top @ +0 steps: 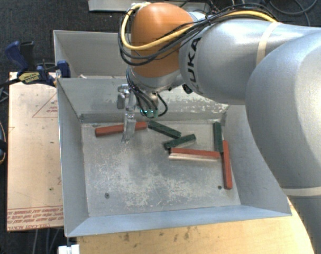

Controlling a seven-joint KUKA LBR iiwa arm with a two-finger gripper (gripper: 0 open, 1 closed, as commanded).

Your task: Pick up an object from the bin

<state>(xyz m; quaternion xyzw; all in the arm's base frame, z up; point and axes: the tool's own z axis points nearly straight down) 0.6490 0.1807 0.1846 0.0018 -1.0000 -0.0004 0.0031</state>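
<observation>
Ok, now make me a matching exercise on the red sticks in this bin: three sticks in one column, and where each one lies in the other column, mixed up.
Sticks
1. pale-edged red stick
2. plain red stick lying left to right
3. plain red stick lying front to back

Places
a. back left of the floor, at the gripper
b. beside the right wall
c. right of the middle, just in front of a dark green stick

Pairs: 1-c, 2-a, 3-b
</observation>
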